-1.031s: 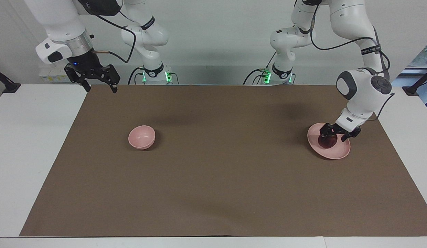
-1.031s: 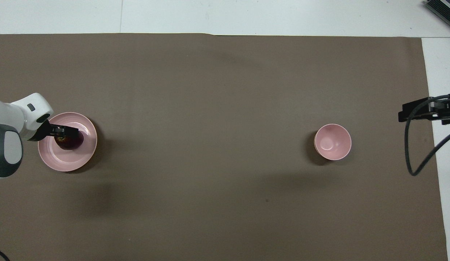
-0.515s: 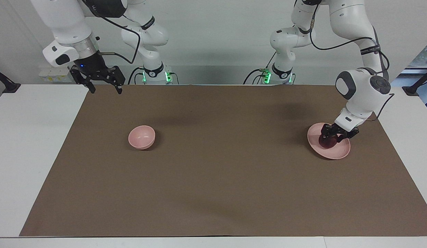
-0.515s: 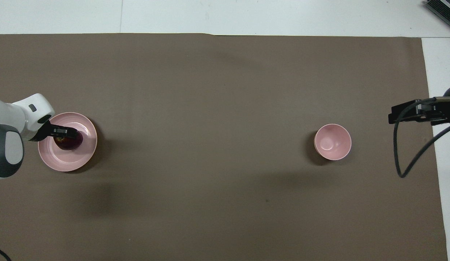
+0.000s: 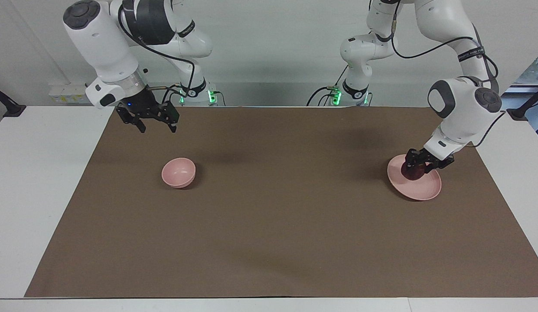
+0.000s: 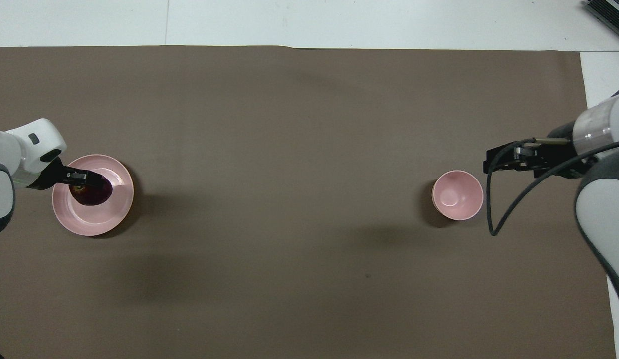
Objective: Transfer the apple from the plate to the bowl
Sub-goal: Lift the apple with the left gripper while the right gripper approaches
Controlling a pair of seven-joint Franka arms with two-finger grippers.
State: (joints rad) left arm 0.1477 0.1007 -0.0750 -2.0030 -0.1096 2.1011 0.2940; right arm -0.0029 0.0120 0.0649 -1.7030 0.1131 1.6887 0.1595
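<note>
Two Franka arms, glossy white rounded shells with dark grey circular joint caps and black bands lettered in white around the upper links; the bases carry black rings and small green indicator lights. Right arm: black shoulder section, silver metallic wrist ring above a black mount with a small blue light, black cable looped along the links, and a black two-finger right gripper (image 5: pixel 156 126) built of angular linkages. Left arm: black cables draped from the upper links to the wrist, white wrist block, and a matching black left gripper (image 5: pixel 418 167).
</note>
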